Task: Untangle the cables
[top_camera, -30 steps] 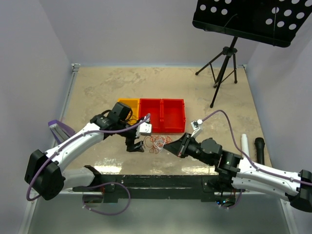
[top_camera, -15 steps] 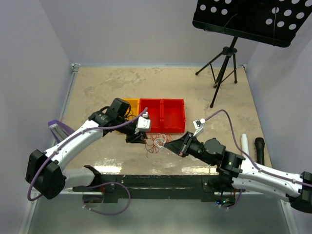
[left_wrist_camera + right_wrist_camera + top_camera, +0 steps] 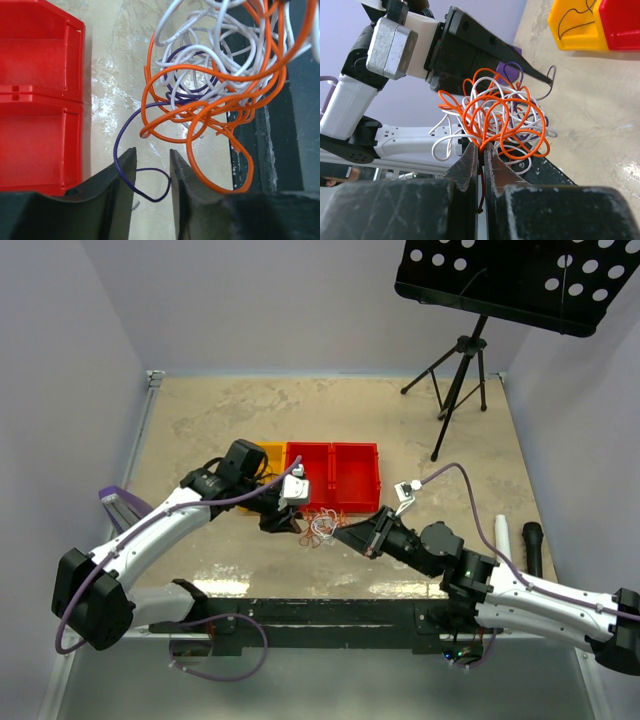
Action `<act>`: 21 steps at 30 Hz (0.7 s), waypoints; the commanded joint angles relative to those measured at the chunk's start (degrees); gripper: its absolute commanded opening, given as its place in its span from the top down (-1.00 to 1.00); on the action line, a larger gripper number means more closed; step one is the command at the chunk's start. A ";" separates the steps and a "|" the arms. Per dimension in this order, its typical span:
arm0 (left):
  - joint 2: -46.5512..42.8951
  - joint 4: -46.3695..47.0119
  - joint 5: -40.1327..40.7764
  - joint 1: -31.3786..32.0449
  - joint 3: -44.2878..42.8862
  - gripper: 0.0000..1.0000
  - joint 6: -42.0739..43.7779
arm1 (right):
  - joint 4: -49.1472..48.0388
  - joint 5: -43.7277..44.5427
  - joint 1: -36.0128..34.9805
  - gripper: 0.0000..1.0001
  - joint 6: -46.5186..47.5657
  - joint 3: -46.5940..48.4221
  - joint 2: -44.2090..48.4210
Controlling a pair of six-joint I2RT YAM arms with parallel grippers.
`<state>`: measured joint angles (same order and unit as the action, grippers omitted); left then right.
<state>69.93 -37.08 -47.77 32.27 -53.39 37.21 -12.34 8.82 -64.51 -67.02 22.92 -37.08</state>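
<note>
The cables (image 3: pixel 320 528) form a small tangle of orange, white and purple wires just in front of the red bins, held between my two grippers. My right gripper (image 3: pixel 342 534) is shut on an orange strand at the tangle's base (image 3: pixel 481 146), and the ball of cables (image 3: pixel 495 115) bulges above its tips. My left gripper (image 3: pixel 293 527) reaches the tangle from the left. In the left wrist view its jaws (image 3: pixel 152 155) stand narrowly apart, with a loop of the purple cable (image 3: pixel 122 135) touching both inner faces. The rest of the cables (image 3: pixel 215 75) lies just beyond the tips.
Two red bins (image 3: pixel 333 477) and a yellow bin (image 3: pixel 263 455) stand side by side behind the tangle; a thin black wire lies in the yellow bin (image 3: pixel 572 20). A music stand's tripod (image 3: pixel 455 380) is at the back right. A white cylinder (image 3: pixel 503 537) and a black one (image 3: pixel 533 540) lie at the right edge.
My left gripper rose slightly at the tangle's edge and its jaws closed in on the purple loop. The tangle and my right gripper shifted slightly toward the bins.
</note>
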 commanded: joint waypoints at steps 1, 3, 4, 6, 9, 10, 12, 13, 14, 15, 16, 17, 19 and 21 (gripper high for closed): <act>-2.34 1.93 0.30 -0.19 -1.19 0.54 -0.21 | -3.05 -1.00 -0.18 1.00 -1.27 1.25 1.31; -2.52 1.05 2.49 -0.28 -1.37 1.00 1.19 | -1.56 -0.74 -0.26 1.00 -1.27 0.99 2.27; -2.87 0.87 4.51 -0.19 -1.54 1.00 1.46 | -0.24 -0.47 -0.18 1.00 -1.27 0.90 2.88; -4.18 1.13 9.25 -0.45 -2.07 1.00 0.94 | 3.00 0.49 -0.26 1.00 -1.35 0.73 4.03; -6.11 1.83 15.84 -1.59 -4.00 1.00 0.67 | 10.99 2.95 -0.18 0.89 -2.23 0.99 3.51; -6.82 2.36 17.95 -1.77 -4.96 1.00 -0.20 | 12.24 3.39 -0.18 0.88 -2.23 0.90 2.46; -7.70 1.58 20.78 -2.39 -8.03 1.00 -1.26 | 15.32 4.01 -0.18 0.88 -2.41 0.38 -0.26; -7.79 0.79 21.39 -2.91 -9.44 1.00 -1.79 | 16.20 4.88 -0.18 0.89 -2.58 0.11 -1.75; -8.23 0.17 22.18 -3.09 -10.76 1.00 -2.14 | 16.73 5.07 -0.18 0.92 -2.85 -0.15 -3.86; -8.67 -0.09 23.15 -3.27 -11.91 1.00 -2.49 | 16.91 5.24 -0.18 0.95 -2.85 -0.50 -5.70; -9.02 -0.62 24.46 -3.18 -12.87 1.00 -3.02 | 17.17 5.33 -0.18 0.99 -2.94 -0.77 -7.46; -9.20 -1.32 25.26 -3.27 -14.19 1.00 -3.20 | 17.35 5.51 -0.18 1.00 -3.02 -0.94 -9.39; -10.33 -2.90 26.84 -3.36 -16.74 1.00 -3.37 | 18.40 5.85 -0.18 1.00 -2.94 -0.68 -12.91; -11.65 -2.74 30.26 -3.36 -19.11 1.00 -4.77 | 19.10 6.30 -0.26 1.00 -2.59 -0.51 -15.99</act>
<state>61.21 -38.85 -24.45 29.32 -66.87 35.35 3.44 12.62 -64.55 -69.01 22.61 -49.19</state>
